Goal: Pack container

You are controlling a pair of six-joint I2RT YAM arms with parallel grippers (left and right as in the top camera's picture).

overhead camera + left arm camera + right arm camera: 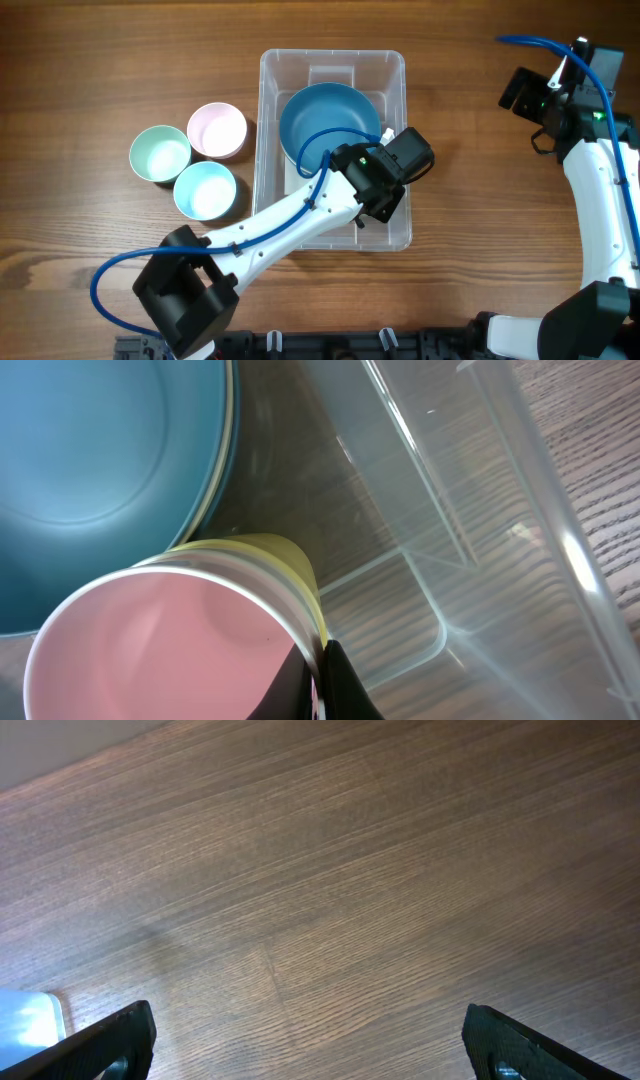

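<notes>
Wooden table (pixel 100 60): left tool (pixel 382 195) inside the container (pixel 265 130) grips a cup (pixel 170 640); right tool (pixel 315 1045) wide.

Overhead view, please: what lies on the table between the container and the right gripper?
Nothing. In the overhead view, only bare wooden table separates the container from the right gripper.

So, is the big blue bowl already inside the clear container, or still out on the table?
Inside. Overhead, the blue bowl sits within the walls of the container, at its far end.
</notes>
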